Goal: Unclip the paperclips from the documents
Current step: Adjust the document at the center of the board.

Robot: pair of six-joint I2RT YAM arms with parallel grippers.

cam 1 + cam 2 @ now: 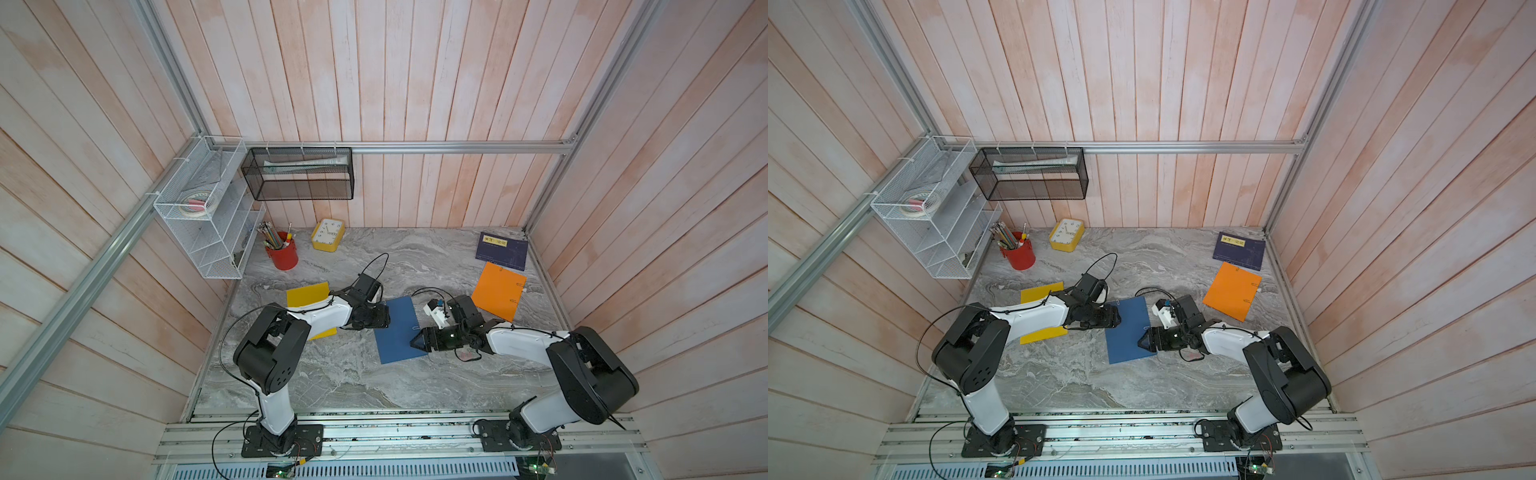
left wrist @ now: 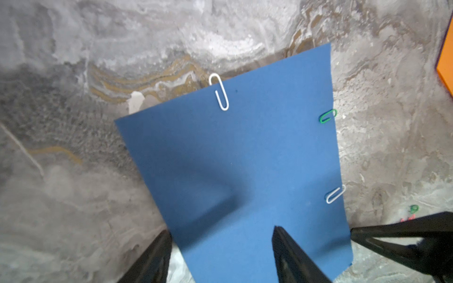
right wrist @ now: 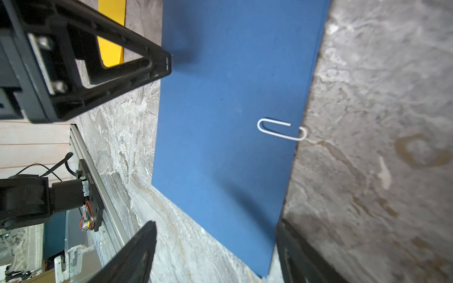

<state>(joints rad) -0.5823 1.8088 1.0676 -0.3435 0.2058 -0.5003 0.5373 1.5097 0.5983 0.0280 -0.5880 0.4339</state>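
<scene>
The blue document (image 1: 397, 332) lies flat between my two arms. In the left wrist view it (image 2: 245, 159) carries a white paperclip (image 2: 219, 92) on its far edge, plus a green paperclip (image 2: 328, 116) and another white one (image 2: 335, 194) on one side edge. My left gripper (image 2: 222, 229) is open low over the sheet's left edge, one finger over paper and one over table. My right gripper (image 3: 217, 221) is open at the opposite side, straddling a corner, with a white paperclip (image 3: 282, 129) ahead of it. The yellow document (image 1: 307, 295) lies under the left arm. The orange document (image 1: 498, 291) lies far right.
A green and a reddish clip (image 2: 413, 208) lie loose on the marble by the right gripper. A navy booklet (image 1: 502, 251) sits behind the orange sheet. A red pencil cup (image 1: 283, 253) and yellow clock (image 1: 328, 235) stand at the back left, beside a white wire rack (image 1: 208, 208).
</scene>
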